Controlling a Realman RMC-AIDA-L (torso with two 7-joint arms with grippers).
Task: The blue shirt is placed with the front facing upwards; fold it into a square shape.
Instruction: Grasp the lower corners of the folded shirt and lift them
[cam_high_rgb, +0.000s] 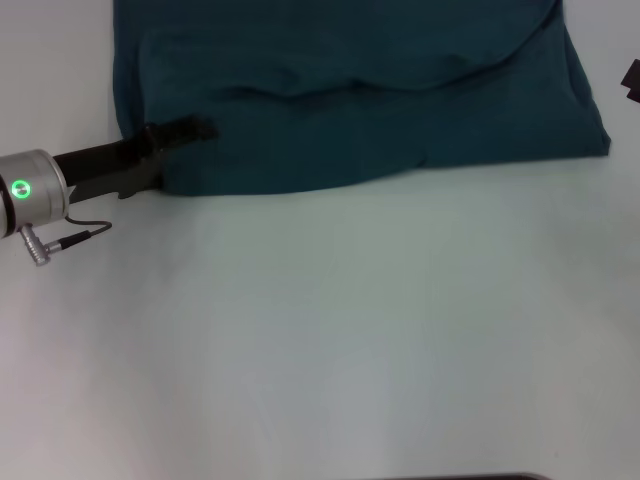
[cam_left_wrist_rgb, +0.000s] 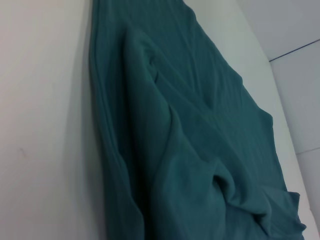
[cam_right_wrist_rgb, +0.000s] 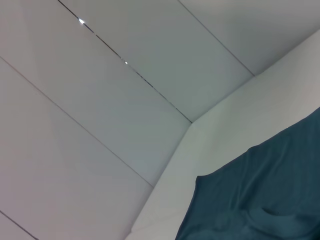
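1. The blue shirt (cam_high_rgb: 400, 100) lay on the far part of the white table (cam_high_rgb: 330, 330), running out of the head view at the top, and no lettering or collar showed.
2. Its cloth was doubled over: a curved fold edge ran across the upper layer, and the near hem lay in a slightly wavy line facing the robot.
3. In the left wrist view the shirt (cam_left_wrist_rgb: 190, 150) showed long ridges and a bunched pocket of cloth near one end, lying flat against the table (cam_left_wrist_rgb: 40, 125).
4. The right wrist view caught only a corner of the shirt (cam_right_wrist_rgb: 270, 200) on the table edge (cam_right_wrist_rgb: 220, 135), with pale wall panels behind.
5. The left gripper (cam_high_rgb: 185, 135) reached in from the robot's left at the shirt's near left corner, its dark fingers (cam_high_rgb: 195, 128) lying over the cloth edge; whether they pinched the cloth I could not tell.
6. The right gripper was out of sight but for its dark tip at the right edge of the head view.
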